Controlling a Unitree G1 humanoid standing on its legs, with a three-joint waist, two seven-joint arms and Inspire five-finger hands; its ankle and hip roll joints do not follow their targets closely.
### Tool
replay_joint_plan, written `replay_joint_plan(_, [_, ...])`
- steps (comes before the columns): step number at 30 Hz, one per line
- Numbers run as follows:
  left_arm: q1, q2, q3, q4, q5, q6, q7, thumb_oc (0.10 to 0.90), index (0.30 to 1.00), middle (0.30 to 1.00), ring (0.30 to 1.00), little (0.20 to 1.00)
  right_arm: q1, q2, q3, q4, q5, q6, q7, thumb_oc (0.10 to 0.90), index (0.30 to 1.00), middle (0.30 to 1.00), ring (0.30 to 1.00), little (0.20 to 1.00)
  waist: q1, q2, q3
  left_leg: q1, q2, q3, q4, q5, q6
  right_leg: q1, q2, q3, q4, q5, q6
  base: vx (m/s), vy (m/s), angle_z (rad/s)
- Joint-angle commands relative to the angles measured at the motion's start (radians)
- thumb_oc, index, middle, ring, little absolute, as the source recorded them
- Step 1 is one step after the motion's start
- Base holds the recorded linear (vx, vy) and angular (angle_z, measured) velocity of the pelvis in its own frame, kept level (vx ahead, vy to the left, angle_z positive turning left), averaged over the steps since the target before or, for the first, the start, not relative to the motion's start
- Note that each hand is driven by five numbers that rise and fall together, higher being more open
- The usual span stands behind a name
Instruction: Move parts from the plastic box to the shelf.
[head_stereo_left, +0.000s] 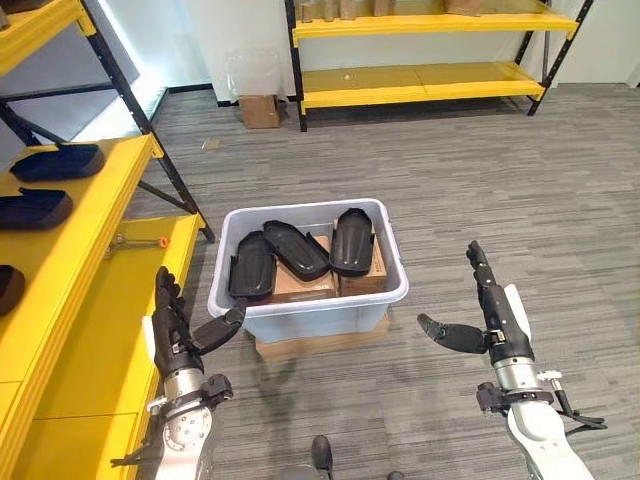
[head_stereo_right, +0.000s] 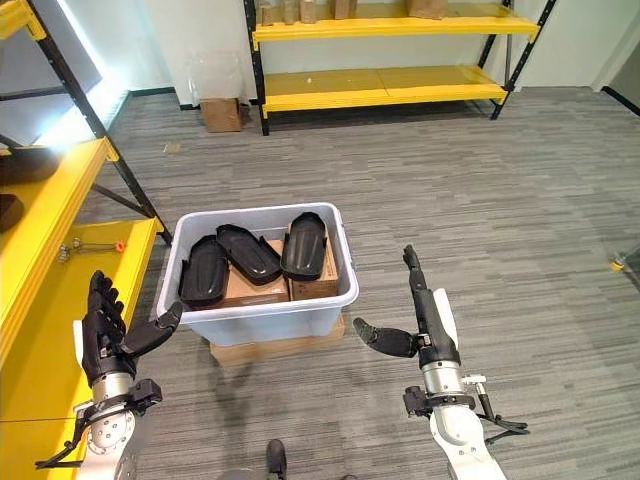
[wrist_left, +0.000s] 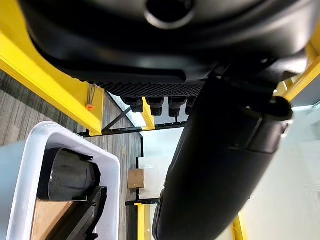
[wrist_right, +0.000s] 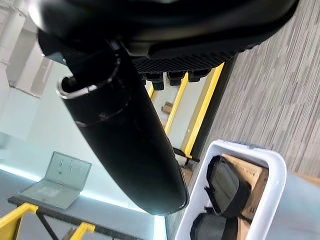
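My left hand (head_stereo_left: 178, 335) and right hand (head_stereo_left: 487, 318) are both empty, fingers straight and thumbs spread, flanking the plastic box (head_stereo_left: 300, 310) that sits between them. The black parts (head_stereo_left: 299, 250) lie inside it on cardboard boxes (head_stereo_left: 303, 284). Reach over the rim, grip one part across its narrow width, then carry it to the yellow shelf (head_stereo_left: 95, 330) beside my left hand.

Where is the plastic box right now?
The plastic box sits on a cardboard box between the left hand and right hand, beside the yellow shelf on the robot's left.
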Motion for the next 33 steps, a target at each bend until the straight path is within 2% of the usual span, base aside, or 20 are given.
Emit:
replay_joint_plan(1, [-0.029, 0.059, 0.025, -0.107, 0.002, -0.083, -0.022, 0.900, 1.000, 1.000, 1.000, 1.000, -0.085, -0.025, -0.019, -0.047, 0.029, -0.058, -0.029, 0.900, 1.000, 1.000, 1.000, 1.000, 0.001, -0.028, -0.098, -0.087, 0.067, -0.022, 0.016, -0.007, -0.064, 0.003, 0.048, -0.028, -0.012, 0.038, -0.034, 0.09, 0.039, 0.14])
replay_joint_plan(6, [-0.024, 0.063, 0.027, -0.115, -0.004, -0.078, -0.045, 0.900, 1.000, 1.000, 1.000, 1.000, -0.082, -0.022, -0.025, -0.045, 0.026, -0.053, -0.026, 0.900, 1.000, 1.000, 1.000, 1.000, 0.006, -0.029, -0.100, -0.086, 0.063, -0.022, 0.003, -0.009, -0.060, 0.004, 0.040, -0.032, -0.009, 0.033, -0.026, 0.08, 0.052, -0.01])
replay_joint_plan(14, [-0.050, 0.075, 0.018, -0.118, -0.005, -0.088, -0.055, 0.900, 1.000, 1.000, 1.000, 1.000, -0.096, 0.002, -0.044, -0.048, 0.016, -0.078, -0.140, 0.900, 1.000, 1.000, 1.000, 1.000, 0.008, -0.026, -0.113, -0.080, 0.053, -0.010, -0.011, -0.021, -0.044, 0.008, 0.024, -0.043, 0.002, 0.025, -0.006, 0.08, 0.079, -0.01])
replay_joint_plan(17, [-0.084, 0.087, 0.017, -0.112, -0.007, -0.079, -0.065, 0.900, 1.000, 1.000, 1.000, 1.000, -0.114, 0.025, -0.054, -0.040, -0.006, -0.078, -0.157, 0.900, 1.000, 1.000, 1.000, 1.000, 0.005, -0.022, -0.130, -0.060, 0.037, -0.007, -0.020, -0.040, -0.022, -0.003, 0.007, -0.056, 0.040, 0.016, 0.012, 0.10, 0.148, 0.02])
replay_joint_plan(22, [-0.102, 0.093, 0.015, -0.104, -0.016, -0.051, -0.106, 0.900, 1.000, 1.000, 1.000, 1.000, -0.128, 0.038, -0.062, -0.039, -0.015, -0.058, -0.179, 0.900, 1.000, 1.000, 1.000, 1.000, -0.003, -0.024, -0.135, -0.032, 0.014, -0.016, -0.020, -0.069, 0.008, -0.045, -0.015, -0.051, 0.122, 0.059, 0.041, 0.07, 0.102, 0.03])
replay_joint_plan(26, [-0.121, 0.103, 0.006, -0.119, -0.007, -0.017, -0.121, 0.900, 1.000, 1.000, 1.000, 1.000, -0.151, 0.068, -0.073, -0.034, -0.023, -0.050, -0.187, 0.900, 1.000, 1.000, 1.000, 1.000, -0.015, -0.013, -0.133, 0.002, -0.027, -0.033, -0.020, -0.113, 0.064, -0.139, -0.038, -0.036, 0.297, 0.110, 0.083, 0.12, 0.202, 0.04])
replay_joint_plan(27, [-0.122, 0.104, 0.006, -0.119, -0.007, -0.016, -0.120, 0.900, 1.000, 1.000, 1.000, 1.000, -0.152, 0.070, -0.071, -0.034, -0.025, -0.049, -0.188, 0.900, 1.000, 1.000, 1.000, 1.000, -0.015, -0.012, -0.134, 0.003, -0.029, -0.034, -0.020, -0.114, 0.067, -0.144, -0.038, -0.034, 0.311, 0.111, 0.083, 0.11, 0.214, -0.01])
replay_joint_plan(29, [-0.135, 0.103, 0.001, -0.118, 0.001, -0.018, -0.122, 0.900, 1.000, 1.000, 1.000, 1.000, -0.158, 0.077, -0.063, -0.039, -0.042, -0.040, -0.200, 0.900, 1.000, 1.000, 1.000, 1.000, -0.018, -0.009, -0.134, 0.005, -0.049, -0.042, -0.020, -0.123, 0.092, -0.167, -0.026, -0.009, 0.420, 0.138, 0.085, 0.07, 0.169, -0.07])
replay_joint_plan(31, [-0.138, 0.103, -0.001, -0.116, 0.000, -0.019, -0.126, 0.900, 1.000, 1.000, 1.000, 1.000, -0.159, 0.077, -0.062, -0.038, -0.045, -0.040, -0.205, 0.900, 1.000, 1.000, 1.000, 1.000, -0.017, -0.009, -0.134, 0.005, -0.053, -0.043, -0.020, -0.124, 0.096, -0.173, -0.024, -0.005, 0.444, 0.145, 0.086, 0.04, 0.177, 0.00])
replay_joint_plan(32, [-0.147, 0.100, -0.006, -0.123, 0.018, -0.013, -0.108, 0.900, 1.000, 1.000, 1.000, 1.000, -0.168, 0.080, -0.044, -0.032, -0.066, -0.053, -0.223, 0.900, 1.000, 1.000, 1.000, 1.000, -0.014, 0.014, -0.121, 0.024, -0.061, -0.051, -0.020, -0.140, 0.122, -0.265, -0.022, -0.025, 0.729, 0.197, 0.084, 0.05, 0.286, -0.06])
replay_joint_plan(33, [-0.144, 0.098, -0.006, -0.124, 0.021, -0.012, -0.097, 0.900, 1.000, 1.000, 1.000, 1.000, -0.172, 0.080, -0.039, -0.029, -0.067, -0.056, -0.223, 0.900, 1.000, 1.000, 1.000, 1.000, -0.016, 0.019, -0.115, 0.032, -0.059, -0.052, -0.020, -0.143, 0.123, -0.299, -0.018, -0.029, 0.759, 0.200, 0.081, 0.04, 0.274, -0.23])
